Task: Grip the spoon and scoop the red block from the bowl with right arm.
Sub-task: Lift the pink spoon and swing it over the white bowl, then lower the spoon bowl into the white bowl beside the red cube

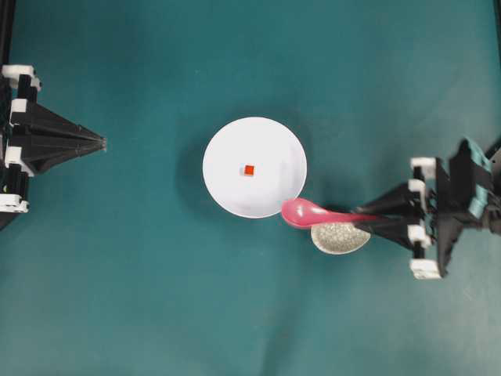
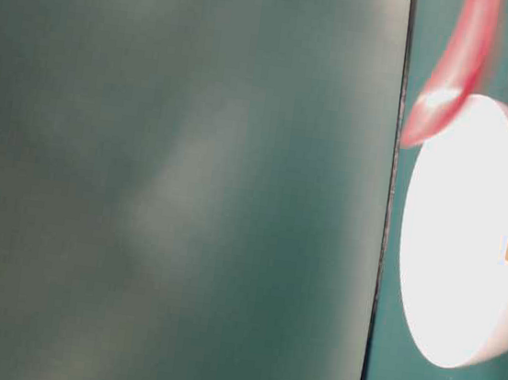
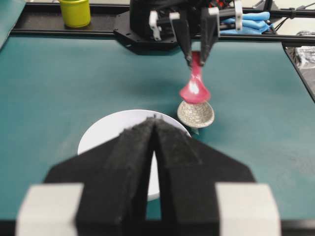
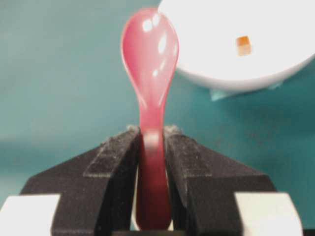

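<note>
Pink spoon point(image 4: 150, 93) handle is clamped between the right gripper point(image 4: 151, 142) pads, near the handle's end, scoop forward and open side up. Scoop sits just outside the bowl point(image 1: 227, 184) rim, above the speckled dish point(image 1: 338, 239). Red block point(image 1: 249, 170) lies near the bowl's centre, apart from the scoop. Left gripper point(image 3: 155, 130) is closed and empty, well clear. Recommendation: carry the scoop over the rim, tip the lip down, slide it under the block along the bowl floor, then level before lifting. Risk: pushing the block away.
</note>
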